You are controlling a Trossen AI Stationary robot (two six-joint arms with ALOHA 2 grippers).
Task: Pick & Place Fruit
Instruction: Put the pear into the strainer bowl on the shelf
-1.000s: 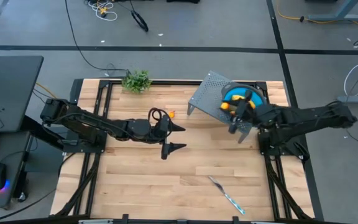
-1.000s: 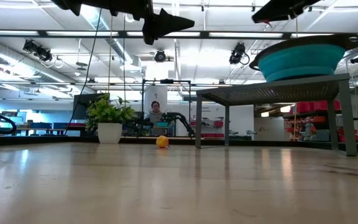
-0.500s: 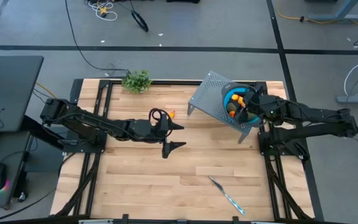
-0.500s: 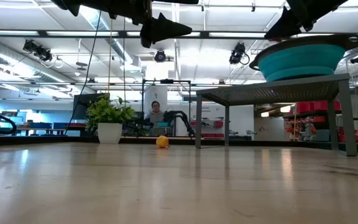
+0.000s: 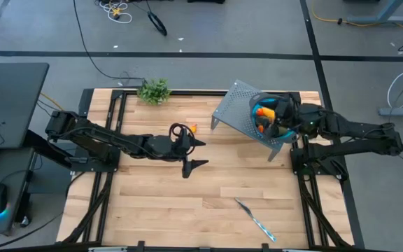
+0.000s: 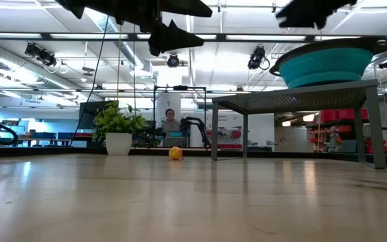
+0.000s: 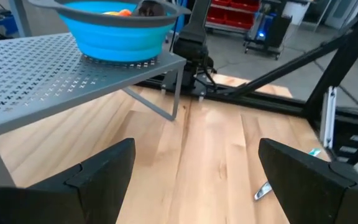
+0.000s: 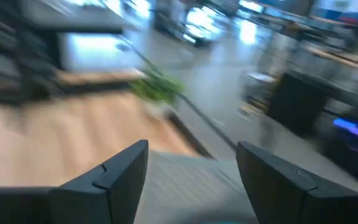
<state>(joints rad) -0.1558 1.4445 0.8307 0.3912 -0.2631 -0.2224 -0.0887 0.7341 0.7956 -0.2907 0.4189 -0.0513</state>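
Right end effector (image 5: 277,115): we see it over the blue bowl (image 5: 260,107) near the surface's far right corner, fingers apart, nothing between them.
Left end effector (image 5: 196,153): we find it above the middle of the surface (image 5: 159,203), fingers spread wide and empty.
Fruit (image 5: 261,116): we make out orange and yellow pieces inside the bowl, which stands on the grey perforated stand (image 5: 235,115).
Loose fruit (image 5: 193,128): one small orange piece lies on the surface near the far edge, just beside the left end effector.
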